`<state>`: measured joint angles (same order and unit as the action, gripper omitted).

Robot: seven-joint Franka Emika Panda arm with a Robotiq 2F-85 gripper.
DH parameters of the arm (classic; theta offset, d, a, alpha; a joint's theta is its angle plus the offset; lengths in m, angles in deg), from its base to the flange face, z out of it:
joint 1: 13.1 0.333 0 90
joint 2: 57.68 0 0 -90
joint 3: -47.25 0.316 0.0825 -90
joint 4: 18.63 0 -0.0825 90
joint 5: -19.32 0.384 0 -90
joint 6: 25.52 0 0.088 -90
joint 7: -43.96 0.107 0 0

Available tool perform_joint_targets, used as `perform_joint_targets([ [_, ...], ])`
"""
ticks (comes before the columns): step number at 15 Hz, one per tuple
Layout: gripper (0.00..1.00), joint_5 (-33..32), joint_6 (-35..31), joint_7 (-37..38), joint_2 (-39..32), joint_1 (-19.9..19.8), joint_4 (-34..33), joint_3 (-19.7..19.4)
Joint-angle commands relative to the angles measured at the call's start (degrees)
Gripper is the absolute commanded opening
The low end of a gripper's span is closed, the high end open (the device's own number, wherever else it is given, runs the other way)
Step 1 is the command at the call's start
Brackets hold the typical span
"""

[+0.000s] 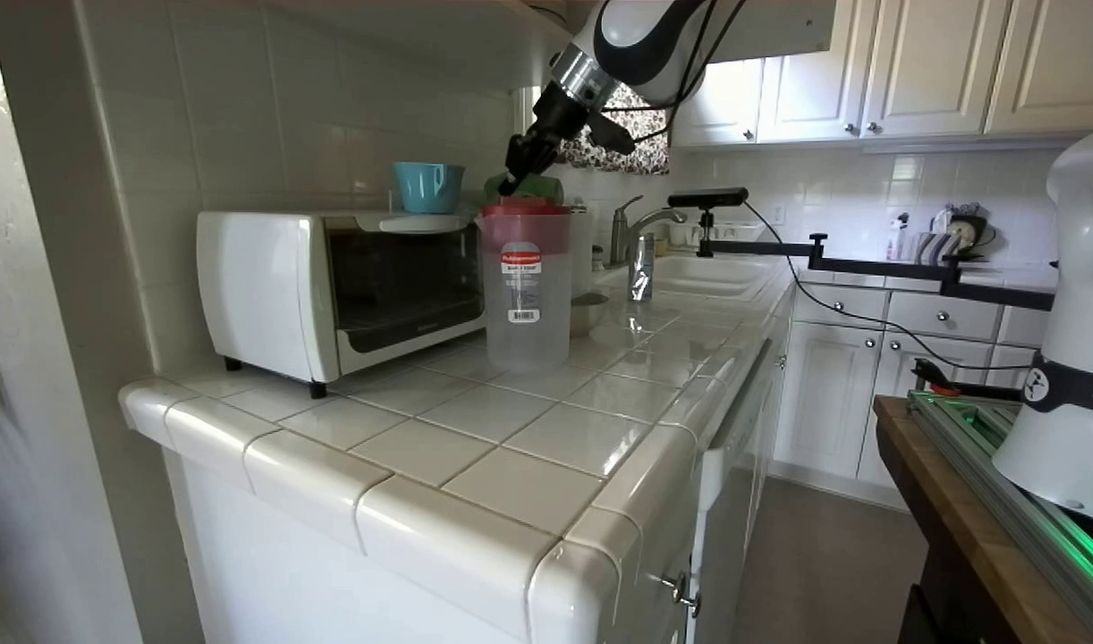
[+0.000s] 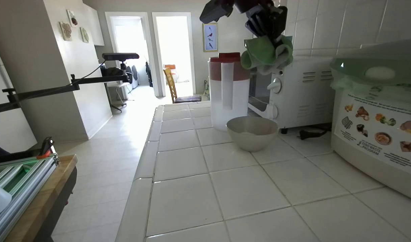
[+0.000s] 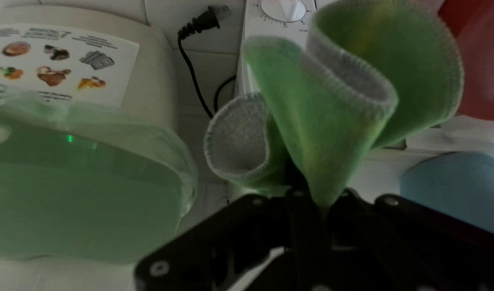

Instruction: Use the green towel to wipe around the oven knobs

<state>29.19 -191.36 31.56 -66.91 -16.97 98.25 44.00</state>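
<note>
My gripper point(image 3: 321, 199) is shut on the green towel point(image 3: 319, 117), whose folds with grey edges fan out past the fingertips in the wrist view. The towel also shows beneath the gripper in both exterior views point(image 1: 546, 186) point(image 2: 261, 50). The white toaster oven point(image 1: 256, 286) point(image 2: 308, 94) stands against the tiled wall. Its upper knob point(image 2: 275, 85) and lower knob point(image 2: 273, 111) face the counter's open front edge. In the wrist view one knob point(image 3: 285, 9) shows at the top, and the towel covers much of the panel. The towel hangs near the oven's upper front corner; I cannot tell if they touch.
A red-lidded pitcher point(image 1: 526, 340) point(image 2: 219, 97) stands close in front of the oven. A bowl point(image 2: 252, 134) stands near the knobs. A green-lidded waste bin point(image 2: 377, 117) stands beside a black plug point(image 3: 202, 22). A blue cup point(image 1: 428, 186) is on the oven top.
</note>
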Motion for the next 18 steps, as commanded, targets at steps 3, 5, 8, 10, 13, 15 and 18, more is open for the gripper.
perform_joint_targets([
  [3, 0.01, 1.77, -0.66, -5.62, -3.51, -2.28, -1.95, 1.46],
  [5, 0.01, 1.53, -0.32, -4.68, -3.09, -2.58, -1.47, 1.45],
  [8, 0.01, 0.67, 0.69, -2.93, -3.0, -2.5, -0.95, 0.91],
  [10, 0.01, 0.83, 2.12, -2.02, -2.46, -2.64, -0.16, 0.77],
  [13, 0.01, 0.85, 4.65, -1.39, -1.89, -3.05, 0.71, 0.73],
  [15, 0.01, 0.95, 7.17, -1.27, -2.59, -3.4, 0.85, 0.74],
  [18, 0.01, 0.47, 8.2, -1.32, -4.27, -4.07, 0.53, 1.64],
])
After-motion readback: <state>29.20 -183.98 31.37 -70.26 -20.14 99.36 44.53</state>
